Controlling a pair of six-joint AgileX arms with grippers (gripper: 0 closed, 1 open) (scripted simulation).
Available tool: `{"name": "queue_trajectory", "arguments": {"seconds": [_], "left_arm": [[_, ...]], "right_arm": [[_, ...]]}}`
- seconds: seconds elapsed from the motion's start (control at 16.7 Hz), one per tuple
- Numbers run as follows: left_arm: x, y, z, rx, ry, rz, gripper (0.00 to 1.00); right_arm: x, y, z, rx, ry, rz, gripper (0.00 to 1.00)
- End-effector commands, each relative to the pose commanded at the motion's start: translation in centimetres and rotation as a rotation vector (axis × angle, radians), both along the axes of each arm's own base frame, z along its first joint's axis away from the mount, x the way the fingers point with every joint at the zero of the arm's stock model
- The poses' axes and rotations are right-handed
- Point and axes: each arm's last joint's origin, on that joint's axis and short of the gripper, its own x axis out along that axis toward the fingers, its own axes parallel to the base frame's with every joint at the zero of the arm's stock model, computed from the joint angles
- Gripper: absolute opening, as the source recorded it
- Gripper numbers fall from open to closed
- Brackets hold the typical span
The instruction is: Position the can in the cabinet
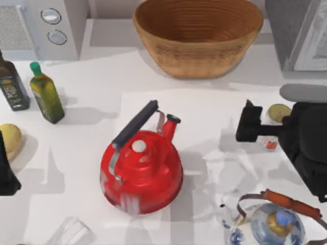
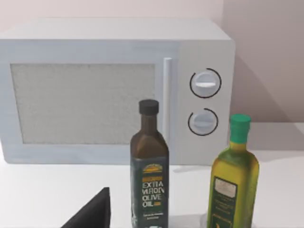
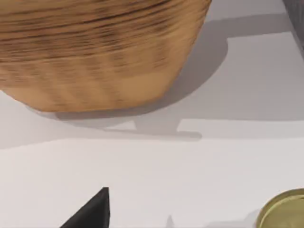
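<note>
Bench [image 1: 92, 76] scene from above: the can [image 1: 278, 113], white with red marks and a dull gold top, stands near the right edge, just in front of the cabinet [image 1: 286, 30] at the far right corner. The right hand [image 1: 255, 125] hangs beside the can, its dark fingers [image 1: 249, 122] pointing toward the bench's middle; the can lies between those fingers and the arm's black body, and whether the hand is open or closed around it cannot be told. In the right wrist view the gold lid [image 3: 285, 211] appears at the picture's margin, with one dark fingertip [image 3: 92, 211] apart from it over bare white surface.

A woven basket [image 1: 198, 35] fills the far middle edge; open bench separates it from the can. A red kettle [image 1: 142, 168] occupies the centre, well apart from the can. A glass teapot [image 1: 276, 224] sits at the near right edge.

The left hand [image 1: 7, 173] is parked at the left edge, its state not discernible, near a microwave [image 2: 114, 85], a dark oil bottle [image 2: 149, 171] and a green oil bottle [image 2: 234, 175].
</note>
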Motion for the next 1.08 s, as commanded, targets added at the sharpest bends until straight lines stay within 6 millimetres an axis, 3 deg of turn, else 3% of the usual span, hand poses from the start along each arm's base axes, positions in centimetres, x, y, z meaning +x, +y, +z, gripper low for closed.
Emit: {"name": "queue_trajectory", "arguments": {"seconds": [0.18, 0.3, 0.84, 1.08], "left_arm": [[0.0, 0.0, 0.0, 0.0, 0.0, 0.0, 1.0], [0.0, 0.0, 0.0, 0.0, 0.0, 0.0, 1.0], [0.0, 0.0, 0.0, 0.0, 0.0, 0.0, 1.0], [0.0, 0.0, 0.0, 0.0, 0.0, 0.0, 1.0]], "right_arm": [[-0.7, -0.3, -3.2, -0.122, 0.1, -0.048, 1.0], [-1.1, -0.5, -4.1, -0.161, 0.129, -0.063, 1.0], [-0.9, -0.5, -4.2, -0.162, 0.124, -0.063, 1.0], [0.5, -0.1, -4.9, -0.158, 0.121, -0.052, 1.0]]}}
